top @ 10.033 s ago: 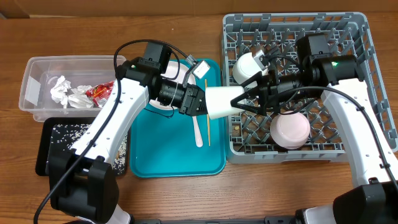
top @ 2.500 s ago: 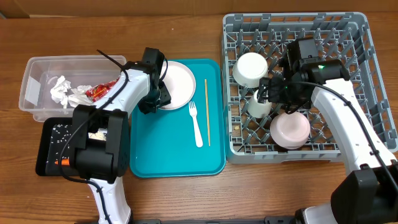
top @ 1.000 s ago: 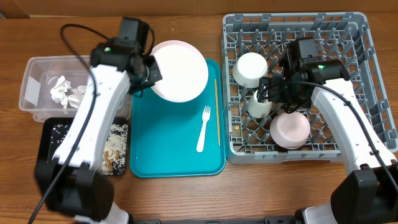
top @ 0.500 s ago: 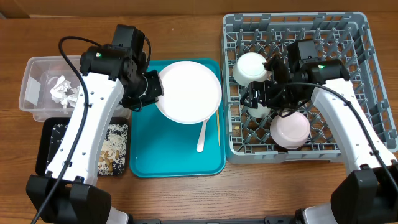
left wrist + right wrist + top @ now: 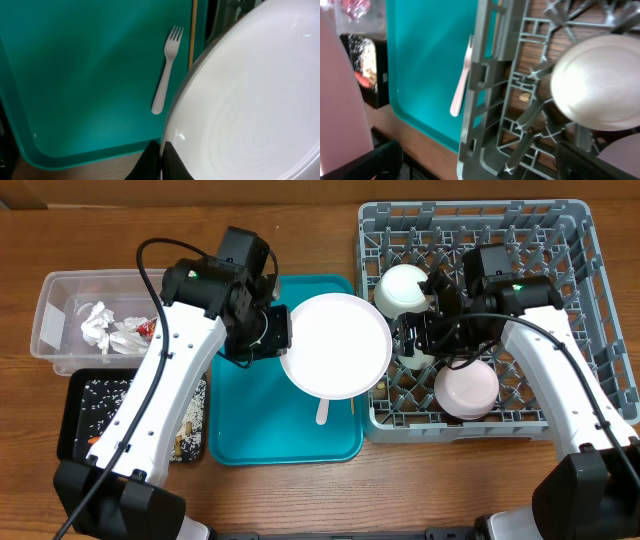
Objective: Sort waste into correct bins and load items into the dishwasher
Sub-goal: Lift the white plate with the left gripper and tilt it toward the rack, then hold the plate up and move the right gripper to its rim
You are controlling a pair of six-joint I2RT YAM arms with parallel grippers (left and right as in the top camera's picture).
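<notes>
My left gripper [image 5: 283, 340] is shut on the left rim of the white round plate [image 5: 335, 345] and holds it above the right side of the teal tray [image 5: 250, 420], its right edge over the grey dish rack [image 5: 560, 240]. In the left wrist view the fingers [image 5: 161, 165] pinch the plate [image 5: 250, 110]. My right gripper [image 5: 405, 340] is open and empty just right of the plate, over the rack's left side. In the right wrist view its gripper [image 5: 475, 165] is spread wide, the plate [image 5: 340, 100] at the left. The white fork [image 5: 322, 414] and wooden stick [image 5: 351, 408] lie on the tray, mostly hidden.
The rack holds a white bowl [image 5: 403, 288], a small white cup [image 5: 418, 360] and a pinkish bowl [image 5: 466, 388]. The clear tub [image 5: 60, 290] at the left holds napkins [image 5: 100, 328] and a red wrapper [image 5: 148, 330]. The black tray [image 5: 80, 410] holds rice scraps.
My left arm has lifted the plate off the teal tray and carried it right to the rack's edge. The right gripper has stayed by the cup, open toward the plate.
</notes>
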